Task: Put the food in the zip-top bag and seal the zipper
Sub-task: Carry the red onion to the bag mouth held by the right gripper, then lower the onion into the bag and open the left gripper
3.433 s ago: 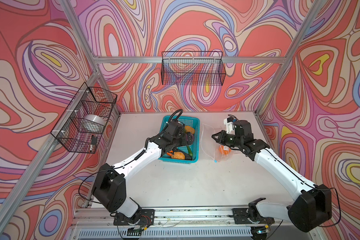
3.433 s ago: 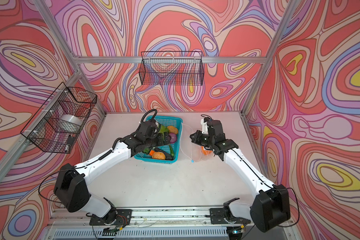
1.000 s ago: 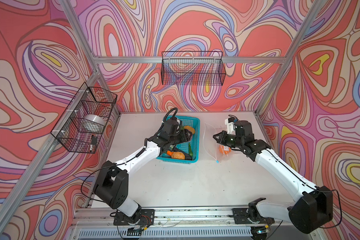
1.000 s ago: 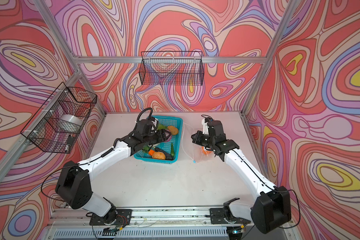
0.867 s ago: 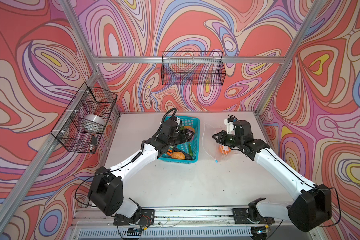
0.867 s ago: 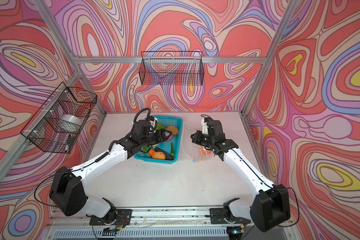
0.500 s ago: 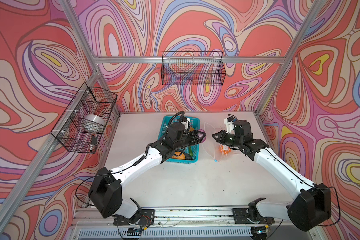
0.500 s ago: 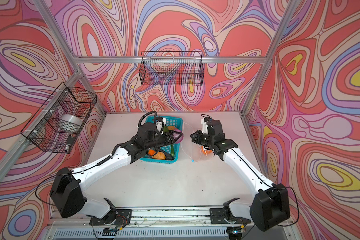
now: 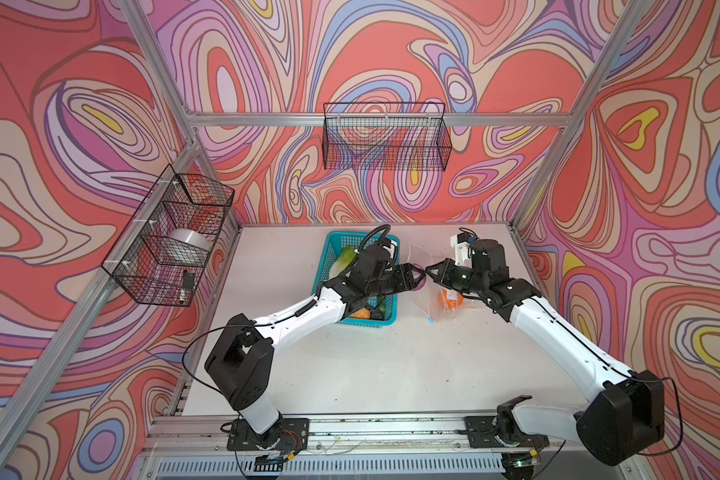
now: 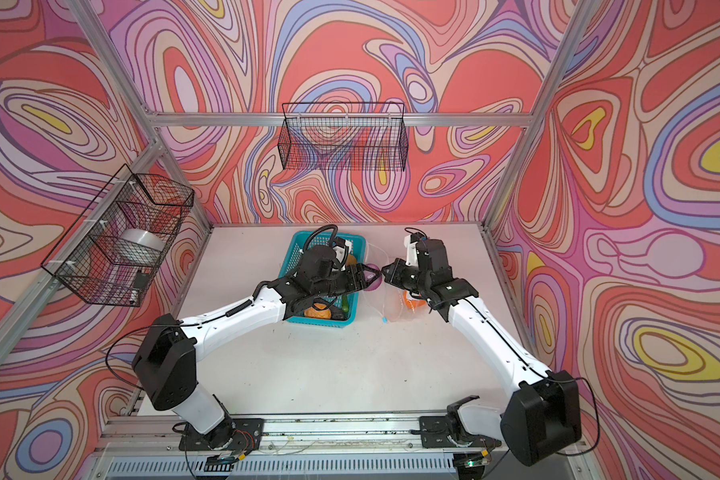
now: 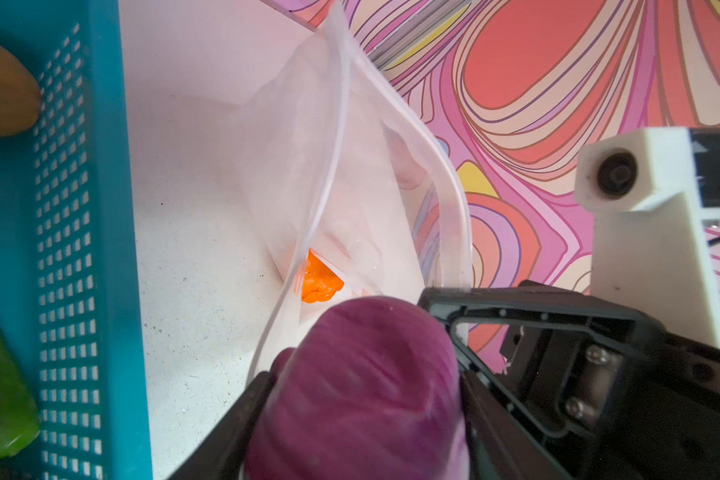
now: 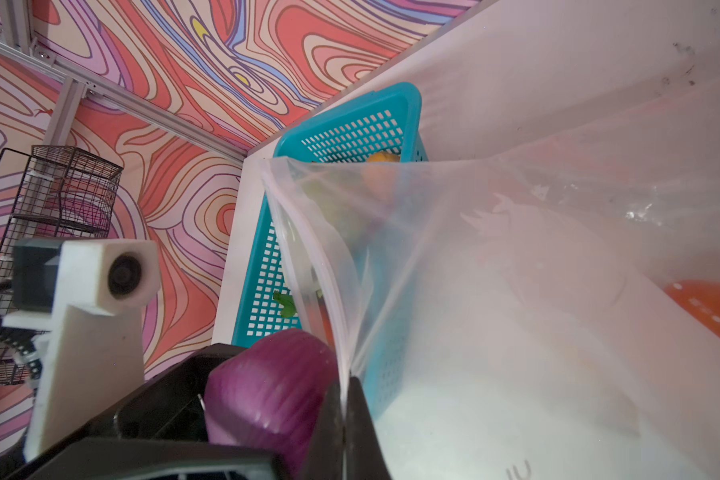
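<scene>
Onion (image 11: 362, 386) sits clamped in the left gripper (image 9: 416, 276), at the mouth of the bag (image 12: 516, 257) beside the basket (image 9: 319, 270). Right gripper (image 12: 344, 388) pinches the bag rim, jaws tight together. An orange piece (image 11: 319, 280) lies inside the bag.

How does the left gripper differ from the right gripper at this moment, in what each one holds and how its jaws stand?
The left gripper holds the purple onion, thick and round; the right gripper pinches the thin edge of the zip-top bag. The left gripper's jaws stand wide apart; the right gripper's are shut on the plastic. Both meet at the bag's mouth.
</scene>
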Controlling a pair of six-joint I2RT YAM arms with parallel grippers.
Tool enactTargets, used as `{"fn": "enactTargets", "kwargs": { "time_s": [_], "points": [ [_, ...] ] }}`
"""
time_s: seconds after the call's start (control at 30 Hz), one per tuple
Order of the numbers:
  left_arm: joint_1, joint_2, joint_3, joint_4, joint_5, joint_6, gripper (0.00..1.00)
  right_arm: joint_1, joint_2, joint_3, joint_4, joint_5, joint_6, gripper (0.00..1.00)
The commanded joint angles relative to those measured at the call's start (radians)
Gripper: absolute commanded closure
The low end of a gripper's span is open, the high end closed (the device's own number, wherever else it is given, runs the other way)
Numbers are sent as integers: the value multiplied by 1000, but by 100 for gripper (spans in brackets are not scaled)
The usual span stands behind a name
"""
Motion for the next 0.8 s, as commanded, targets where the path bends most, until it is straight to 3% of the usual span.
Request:
{"fn": "enactTargets", "kwargs": {
  "time_s": [0.0,0.37,0.6,0.77],
  "points": [
    [-1,33,65,-83,-65,52,48,0,-34,-9,23,-32,11,100],
    [-7,98,164,-289,-179,155,43,0,-32,-13,44,-75,38,100],
    [-10,107,170,-324,-174,163,37,0,-17,-17,52,-77,42,100],
    [-10,107,177,-331,-171,163,26,0,-17,-19,51,-75,39,100]
  ]
}}
